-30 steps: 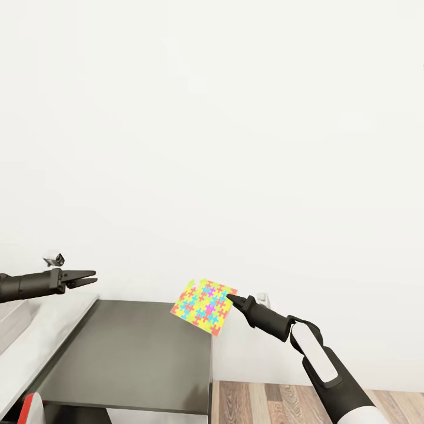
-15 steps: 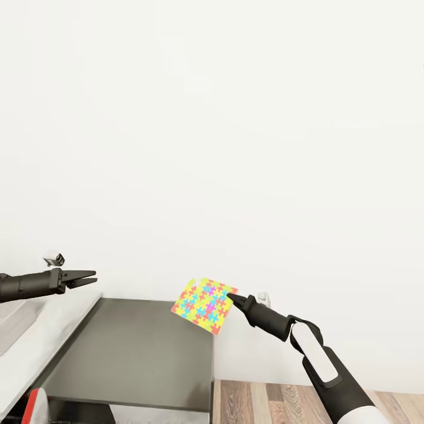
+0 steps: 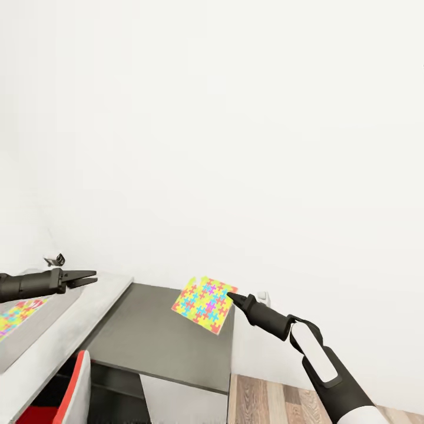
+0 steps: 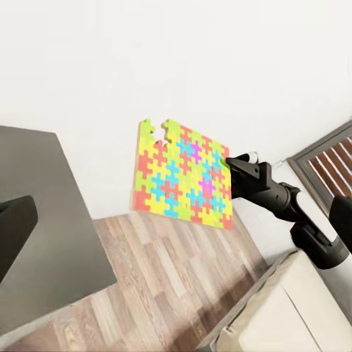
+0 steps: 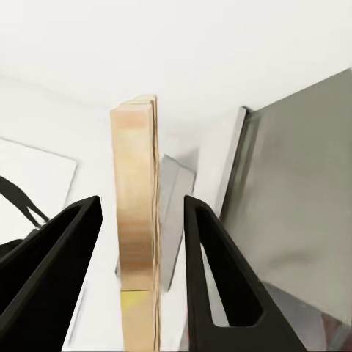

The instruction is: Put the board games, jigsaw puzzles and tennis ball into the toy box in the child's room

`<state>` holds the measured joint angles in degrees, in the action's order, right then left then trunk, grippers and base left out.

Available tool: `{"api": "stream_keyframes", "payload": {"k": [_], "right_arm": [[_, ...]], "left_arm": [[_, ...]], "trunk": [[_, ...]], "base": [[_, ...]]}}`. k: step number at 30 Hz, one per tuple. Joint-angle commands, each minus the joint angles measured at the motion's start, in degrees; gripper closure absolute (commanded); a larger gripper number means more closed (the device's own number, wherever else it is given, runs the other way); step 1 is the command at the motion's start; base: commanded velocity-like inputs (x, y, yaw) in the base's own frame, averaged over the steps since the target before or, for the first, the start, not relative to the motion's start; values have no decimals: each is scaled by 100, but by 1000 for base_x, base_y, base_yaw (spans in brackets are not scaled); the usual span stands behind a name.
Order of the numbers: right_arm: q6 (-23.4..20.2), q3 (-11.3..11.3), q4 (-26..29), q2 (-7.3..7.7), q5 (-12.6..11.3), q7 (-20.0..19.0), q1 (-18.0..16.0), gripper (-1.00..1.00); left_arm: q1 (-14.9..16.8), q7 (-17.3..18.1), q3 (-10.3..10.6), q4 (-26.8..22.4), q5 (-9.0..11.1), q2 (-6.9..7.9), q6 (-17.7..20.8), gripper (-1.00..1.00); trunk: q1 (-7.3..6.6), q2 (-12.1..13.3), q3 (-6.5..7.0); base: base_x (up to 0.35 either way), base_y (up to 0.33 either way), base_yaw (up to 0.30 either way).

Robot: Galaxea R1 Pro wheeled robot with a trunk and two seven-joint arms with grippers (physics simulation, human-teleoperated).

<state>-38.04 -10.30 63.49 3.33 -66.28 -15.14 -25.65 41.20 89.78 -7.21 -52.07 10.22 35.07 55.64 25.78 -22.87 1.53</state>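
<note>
At far left, toy box: light grey toy box (image 3: 35, 324) sits on the white table (image 3: 70, 335); only one corner shows in the head view, with a jigsaw-patterned piece (image 3: 17, 315) lying inside it. Whether that is the second puzzle is a fair guess, no more.

Left of centre, left gripper: left gripper (image 3: 82, 277) hangs above the table's near edge beside the box rim, fingers wide open, nothing between them.

Below, lower unit: dark grey lower unit (image 3: 165, 341) joins the table; a red-and-white object (image 3: 65, 391) pokes up in front, identity unclear.

Centre, carried piece: jigsaw puzzle (image 3: 203, 303) held in the air over the far corner of the dark unit, tilted, face toward the head camera, well apart from the box.

Right of centre, right gripper: right gripper (image 3: 231, 298) grasps the puzzle by one edge. The right wrist view shows the piece edge-on (image 5: 137, 242) between the two fingers (image 5: 213, 257), which stand visibly wider than its thickness; the contact itself is out of sight.

Step in hand: transport, judged from the puzzle lifted and not yet over the box.

Next move calls for: carrying the piece leftward across the dark unit and table until it is over the box opening, laying it flatter, then letting go. The thin edge-hold looks easy to slip.
</note>
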Motion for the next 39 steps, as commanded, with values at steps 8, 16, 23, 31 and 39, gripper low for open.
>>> {"api": "stream_keyframes", "payload": {"k": [8,16,23,31,39], "right_arm": [[-11,-7,-2,7,-8,-15,-2,100],[-11,-10,2,11,-8,-15,-2,100],[-11,-23,-5,8,-8,-15,-2,100],[-11,-16,-12,13,-4,-15,-2,100],[-11,-16,-12,10,-1,-15,-2,100]], "left_arm": [[2,22,2,1,-2,0,61,-100],[2,22,13,-4,-2,-1,61,-100],[-1,22,16,-4,-2,-8,61,-100],[1,22,19,1,-2,-17,61,-100],[2,22,16,2,-2,-17,61,-100]], "trunk": [[1,-5,-3],[1,-5,-3],[1,-5,-3],[1,-5,-3],[1,-5,-3]], "base": [[-147,-20,284],[-142,-78,284],[-124,-92,284],[-88,-89,284],[-11,-14,284]]}}
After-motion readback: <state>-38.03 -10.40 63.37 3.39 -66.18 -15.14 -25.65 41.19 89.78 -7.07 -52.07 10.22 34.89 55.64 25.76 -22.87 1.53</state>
